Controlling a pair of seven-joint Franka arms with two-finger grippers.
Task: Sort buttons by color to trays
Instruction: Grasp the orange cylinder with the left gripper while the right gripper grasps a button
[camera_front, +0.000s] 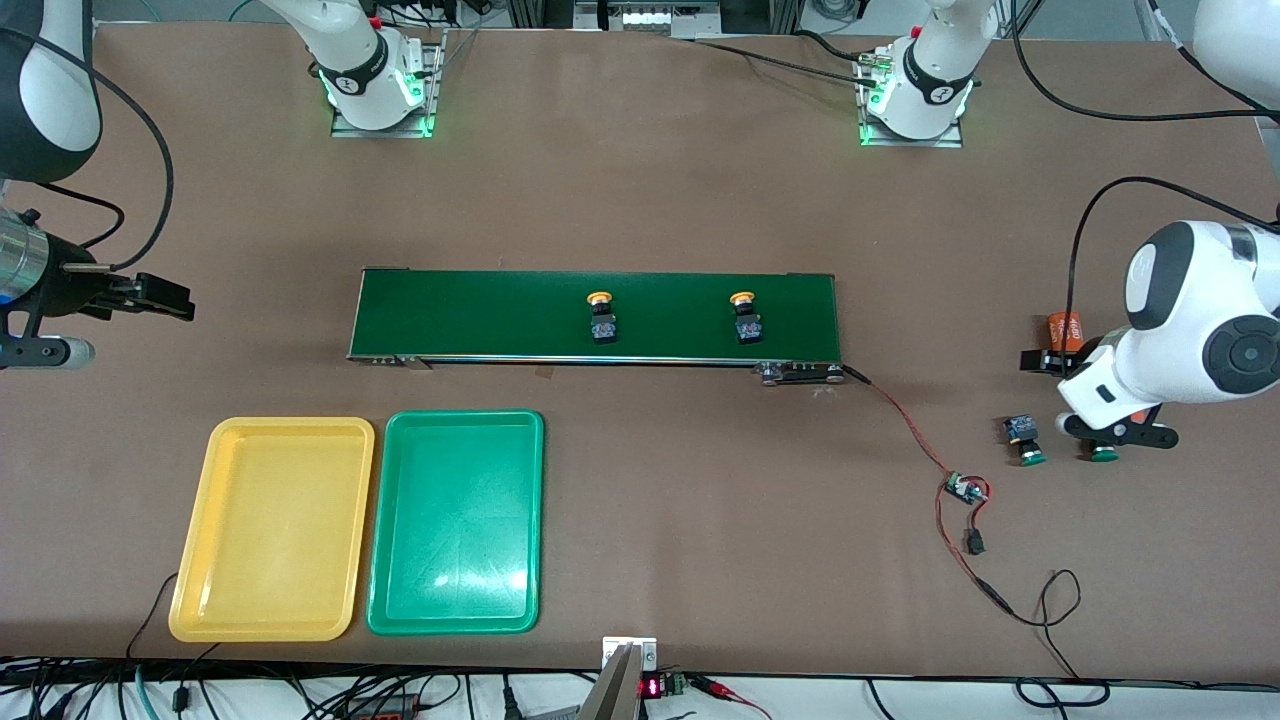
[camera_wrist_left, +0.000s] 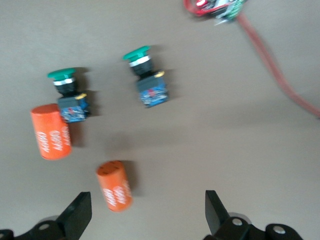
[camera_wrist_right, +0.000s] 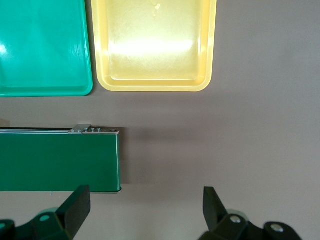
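Note:
Two yellow-capped buttons (camera_front: 600, 318) (camera_front: 745, 318) stand on the dark-green conveyor belt (camera_front: 480, 315). Two green-capped buttons lie on the table at the left arm's end: one in the open (camera_front: 1024, 440), one (camera_front: 1103, 452) partly hidden under my left gripper (camera_front: 1115, 432). In the left wrist view both green buttons (camera_wrist_left: 67, 95) (camera_wrist_left: 146, 75) show on their sides, and my left gripper (camera_wrist_left: 147, 215) is open and empty above the table beside them. The yellow tray (camera_front: 275, 528) and green tray (camera_front: 458, 520) sit empty, nearer the camera than the belt. My right gripper (camera_front: 160, 297) (camera_wrist_right: 145, 210) is open and empty over the table off the belt's end.
Two orange cylinders (camera_wrist_left: 50, 131) (camera_wrist_left: 115, 185) lie next to the green buttons; one shows in the front view (camera_front: 1065, 330). A small circuit board (camera_front: 965, 490) on red wire (camera_front: 900, 415) lies between the belt and the buttons. The trays (camera_wrist_right: 155, 45) (camera_wrist_right: 42, 47) and belt end (camera_wrist_right: 55, 160) show below my right gripper.

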